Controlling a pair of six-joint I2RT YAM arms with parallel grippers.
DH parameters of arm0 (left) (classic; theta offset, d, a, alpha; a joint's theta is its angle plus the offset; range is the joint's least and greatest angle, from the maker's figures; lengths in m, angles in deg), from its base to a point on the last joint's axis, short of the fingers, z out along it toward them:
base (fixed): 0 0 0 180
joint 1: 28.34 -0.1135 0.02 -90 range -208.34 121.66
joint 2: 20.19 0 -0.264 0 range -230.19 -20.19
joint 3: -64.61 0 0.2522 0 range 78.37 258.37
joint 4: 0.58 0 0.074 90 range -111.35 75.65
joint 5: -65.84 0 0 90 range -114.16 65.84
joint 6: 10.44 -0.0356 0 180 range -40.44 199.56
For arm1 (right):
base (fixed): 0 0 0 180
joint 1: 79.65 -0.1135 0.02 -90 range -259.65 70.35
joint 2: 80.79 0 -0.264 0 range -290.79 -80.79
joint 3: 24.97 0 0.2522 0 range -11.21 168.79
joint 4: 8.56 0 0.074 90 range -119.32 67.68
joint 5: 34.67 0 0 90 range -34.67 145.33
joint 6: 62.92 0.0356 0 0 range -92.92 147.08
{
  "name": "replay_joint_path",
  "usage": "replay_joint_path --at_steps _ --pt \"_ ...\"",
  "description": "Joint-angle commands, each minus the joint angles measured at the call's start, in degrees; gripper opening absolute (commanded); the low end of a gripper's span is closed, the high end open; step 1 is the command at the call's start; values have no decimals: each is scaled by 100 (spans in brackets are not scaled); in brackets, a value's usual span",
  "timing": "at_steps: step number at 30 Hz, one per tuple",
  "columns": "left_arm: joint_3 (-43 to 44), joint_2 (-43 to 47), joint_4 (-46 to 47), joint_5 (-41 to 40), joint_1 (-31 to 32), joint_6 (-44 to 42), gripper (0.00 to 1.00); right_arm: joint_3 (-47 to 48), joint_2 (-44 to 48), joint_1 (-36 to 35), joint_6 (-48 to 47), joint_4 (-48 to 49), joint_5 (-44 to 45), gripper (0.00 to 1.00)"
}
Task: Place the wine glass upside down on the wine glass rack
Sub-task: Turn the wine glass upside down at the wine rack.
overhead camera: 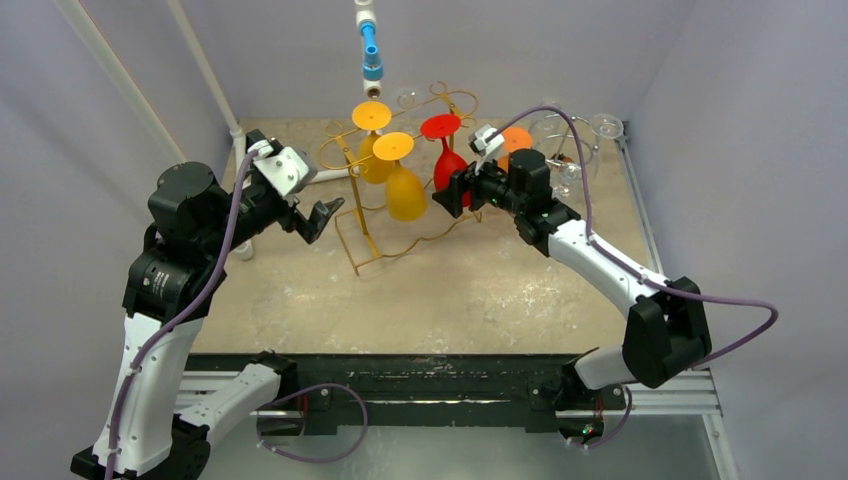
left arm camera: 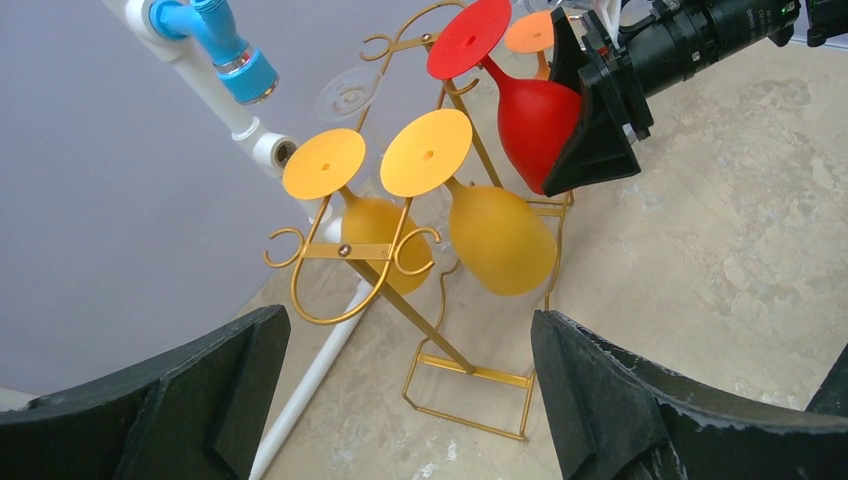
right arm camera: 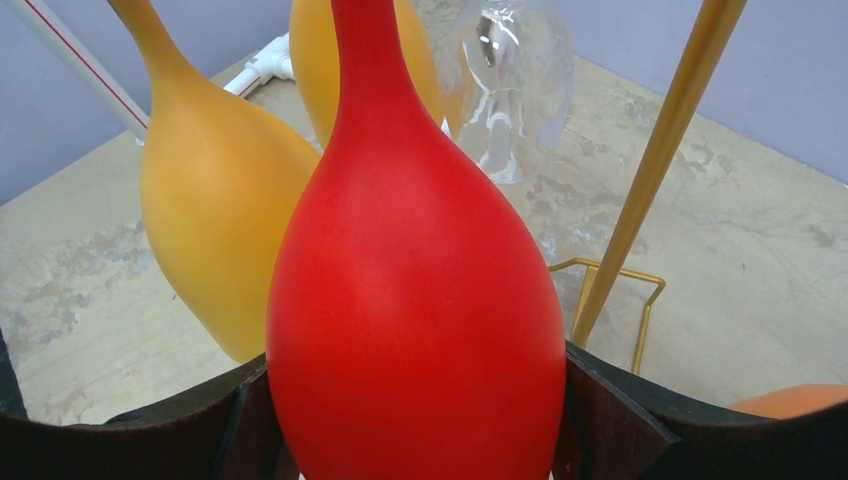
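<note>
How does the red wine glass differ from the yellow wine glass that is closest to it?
Colour: the red wine glass is bright red, the yellow wine glass is amber yellow. Grip: the right gripper grips the bowl of the red wine glass; no gripper touches the yellow wine glass. Place: in the top view the red wine glass is to the right. Both are upside down, base up, at the gold rack.

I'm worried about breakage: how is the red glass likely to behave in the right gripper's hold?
The red glass looks rigid but probably fragile, given its thin stem. Its smooth, rounded bowl sits between the fingers of the right gripper, so it may slip under a light squeeze. Upside down, wide foot on top, it could tilt easily.
</note>
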Motion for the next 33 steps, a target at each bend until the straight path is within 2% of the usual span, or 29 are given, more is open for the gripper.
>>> replay_joint_path --at_steps 1,12,33 --pt "50 4 146 72 13 201 100 -57 260 0 -142 221 -119 44" --pt "52 35 101 106 13 203 100 -402 520 -5 -97 257 -286 43" --pt "51 13 113 104 13 199 100 -268 139 -95 152 623 -521 41"
